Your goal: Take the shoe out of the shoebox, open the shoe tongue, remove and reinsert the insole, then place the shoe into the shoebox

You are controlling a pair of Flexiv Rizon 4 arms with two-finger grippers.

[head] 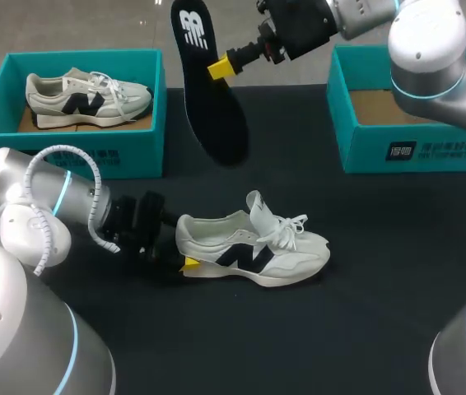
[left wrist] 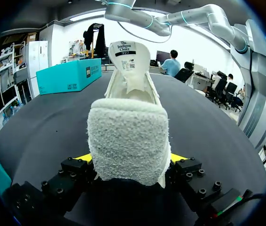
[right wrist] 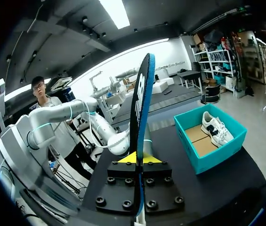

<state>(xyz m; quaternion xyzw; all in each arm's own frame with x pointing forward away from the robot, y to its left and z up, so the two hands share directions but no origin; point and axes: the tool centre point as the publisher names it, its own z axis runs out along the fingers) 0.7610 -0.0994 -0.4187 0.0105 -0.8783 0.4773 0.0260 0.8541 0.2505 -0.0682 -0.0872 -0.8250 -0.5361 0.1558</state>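
Observation:
A white shoe [head: 258,251] with a dark side logo lies on the black table, toe pointing right and tongue [left wrist: 129,59] pulled up. My left gripper [head: 185,253] holds its fuzzy heel [left wrist: 128,136], one yellow finger pressed against each side. My right gripper [head: 221,67] is raised over the far middle of the table, shut on a black insole [head: 216,107] that hangs in the air. In the right wrist view the insole [right wrist: 141,94] stands edge-on between the fingers of that gripper [right wrist: 137,157].
A teal shoebox [head: 155,123] at the back left holds a second white shoe [head: 85,97]. Another teal shoebox [head: 414,148] at the back right shows only its cardboard floor. Bare black tabletop lies in front of the shoe and to its right.

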